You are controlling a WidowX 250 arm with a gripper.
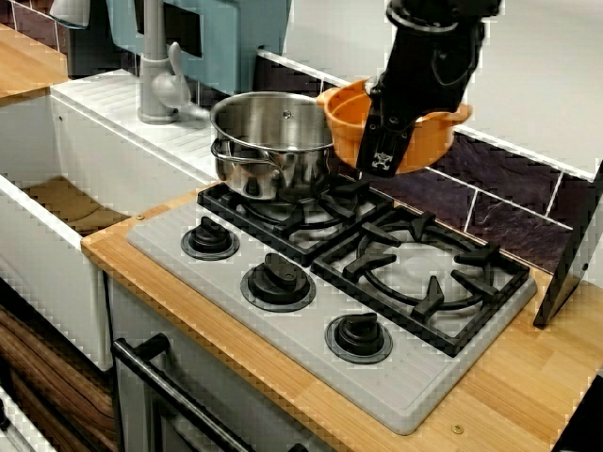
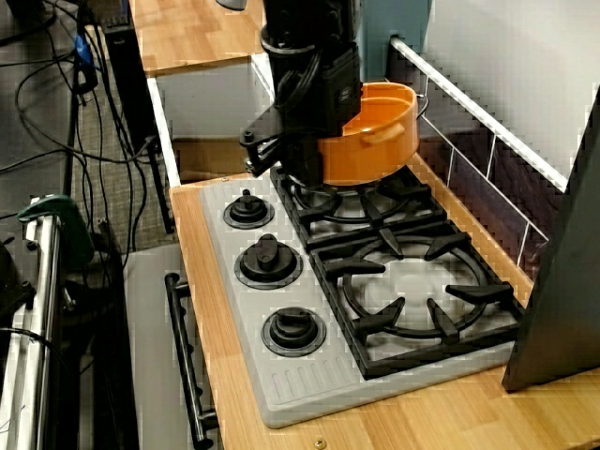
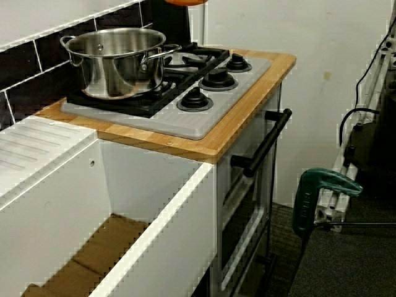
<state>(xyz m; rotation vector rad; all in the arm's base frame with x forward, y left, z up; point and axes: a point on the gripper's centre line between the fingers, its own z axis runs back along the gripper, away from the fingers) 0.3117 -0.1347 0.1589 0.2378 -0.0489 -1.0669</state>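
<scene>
Resting on the wooden counter (image 1: 528,377), a grey gas hob (image 1: 311,350) with black grates is shown in the view from the front, and a stainless-steel pot (image 1: 273,141) is stood on the burner nearer the sink (image 1: 57,202). An orange two-handled pot (image 1: 341,122) is held in the air just beside the steel pot, above the back of the hob, its near rim being clamped by the tool (image 1: 381,158). Three black knobs (image 1: 278,278) are lined along the hob's front edge.

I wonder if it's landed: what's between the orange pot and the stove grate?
Just air. In the front view the hand holds the orange pot up, clear of the black grate.
</scene>
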